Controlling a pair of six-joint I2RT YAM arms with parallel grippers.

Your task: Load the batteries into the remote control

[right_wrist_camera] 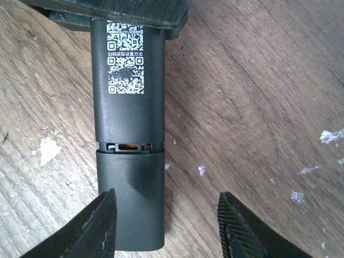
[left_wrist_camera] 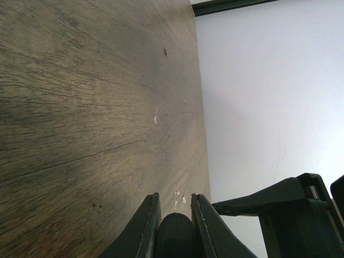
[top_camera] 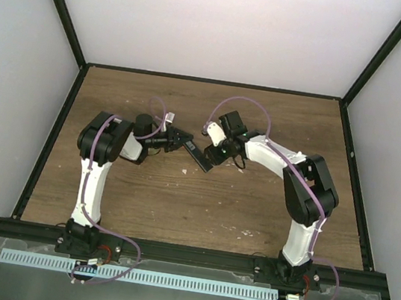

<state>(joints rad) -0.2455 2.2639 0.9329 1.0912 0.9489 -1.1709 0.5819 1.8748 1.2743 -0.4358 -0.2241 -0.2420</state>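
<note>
The remote control [right_wrist_camera: 129, 134] is held back side up just above the wooden table, white QR labels near its far end. Its back cover [right_wrist_camera: 130, 199] sits on the near end, with a thin gap left at the seam. My left gripper [top_camera: 181, 143] is shut on the far end of the remote control [top_camera: 198, 156]; in the left wrist view its rounded black end [left_wrist_camera: 174, 236] fills the space between the fingers [left_wrist_camera: 146, 226]. My right gripper [right_wrist_camera: 169, 226] hangs open over the cover end, the left fingertip at the cover's edge and the right one over bare wood. The batteries are hidden.
Pale specks of debris [right_wrist_camera: 48, 149] dot the wood around the remote. The right arm's black gripper body [left_wrist_camera: 290, 215] shows close beside my left fingers. White walls and a black frame [top_camera: 211, 81] bound the table at the back and sides.
</note>
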